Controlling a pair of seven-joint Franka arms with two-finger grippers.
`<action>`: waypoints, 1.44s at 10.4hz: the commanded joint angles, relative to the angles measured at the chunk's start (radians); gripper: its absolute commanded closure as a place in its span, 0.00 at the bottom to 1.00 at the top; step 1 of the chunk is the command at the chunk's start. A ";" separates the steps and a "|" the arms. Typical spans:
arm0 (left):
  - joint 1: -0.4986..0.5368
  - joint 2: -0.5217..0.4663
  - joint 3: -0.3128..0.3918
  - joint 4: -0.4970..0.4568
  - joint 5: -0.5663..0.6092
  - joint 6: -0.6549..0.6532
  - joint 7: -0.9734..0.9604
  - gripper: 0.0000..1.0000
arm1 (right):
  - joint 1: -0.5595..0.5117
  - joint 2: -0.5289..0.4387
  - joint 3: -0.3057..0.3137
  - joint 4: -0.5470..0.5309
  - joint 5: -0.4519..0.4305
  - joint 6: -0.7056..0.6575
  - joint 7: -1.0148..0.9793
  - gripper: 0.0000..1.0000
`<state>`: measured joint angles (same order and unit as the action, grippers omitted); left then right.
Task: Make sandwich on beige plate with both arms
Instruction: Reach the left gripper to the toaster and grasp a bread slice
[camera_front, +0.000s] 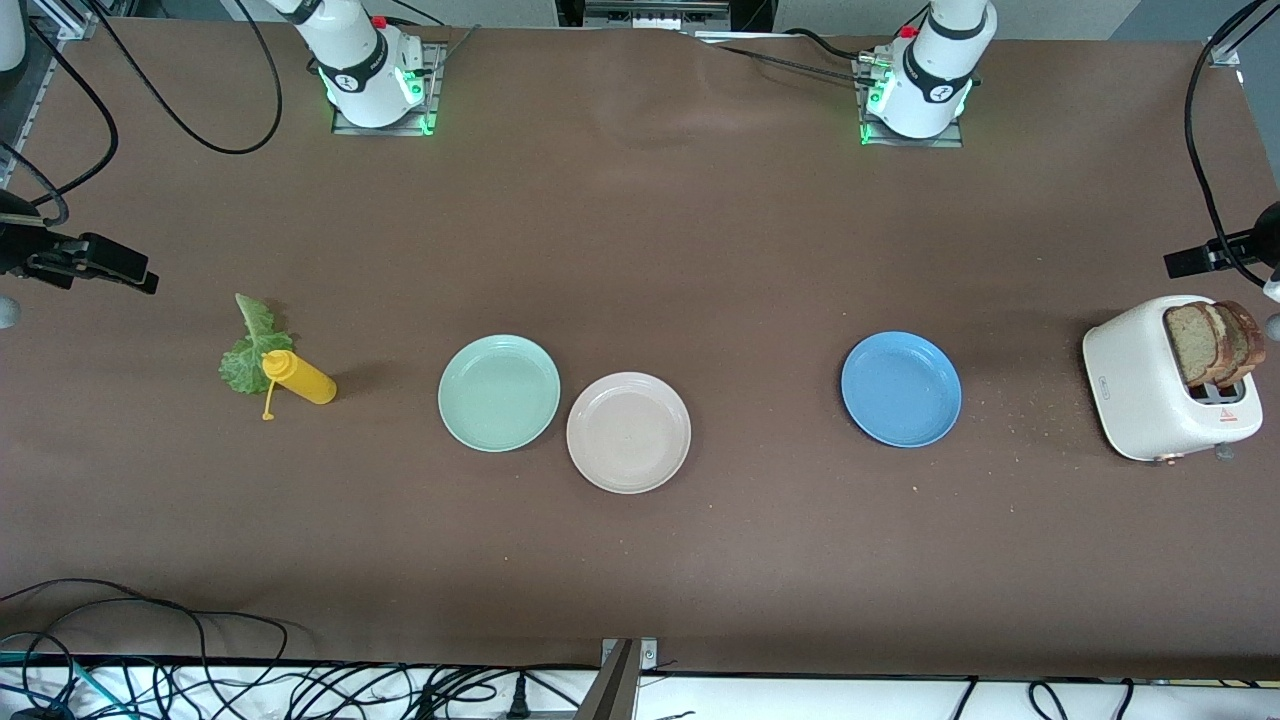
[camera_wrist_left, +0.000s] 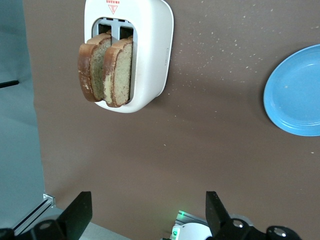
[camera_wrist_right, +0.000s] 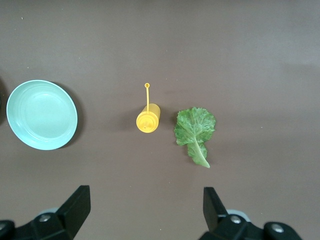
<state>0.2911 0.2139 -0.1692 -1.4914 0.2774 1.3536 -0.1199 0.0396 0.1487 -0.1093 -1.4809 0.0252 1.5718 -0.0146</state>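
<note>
The beige plate lies bare near the table's middle. No assembled sandwich shows; its parts lie apart. Two brown bread slices stand in a white toaster at the left arm's end. A green lettuce leaf lies flat at the right arm's end. My left gripper hangs open high over the bare table by the toaster, holding nothing. My right gripper hangs open high over the table by the lettuce, also holding nothing. Both grippers show in the front view.
A yellow squeeze bottle stands touching the lettuce. A mint-green plate sits close to the beige plate. A blue plate lies between the beige plate and the toaster. Crumbs dot the cloth by the toaster.
</note>
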 joint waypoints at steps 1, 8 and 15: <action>0.038 0.051 -0.010 0.013 0.034 0.065 0.099 0.00 | -0.003 -0.009 0.005 -0.009 0.015 -0.004 -0.004 0.00; 0.134 0.075 -0.006 -0.142 0.028 0.404 0.278 0.00 | 0.008 -0.005 0.006 -0.009 0.018 -0.004 -0.007 0.00; 0.189 0.074 -0.001 -0.277 0.025 0.604 0.321 0.00 | 0.013 -0.003 0.008 -0.009 0.019 -0.001 0.001 0.00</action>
<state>0.4694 0.3241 -0.1665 -1.7042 0.2813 1.9102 0.1828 0.0535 0.1516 -0.1038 -1.4813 0.0284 1.5717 -0.0145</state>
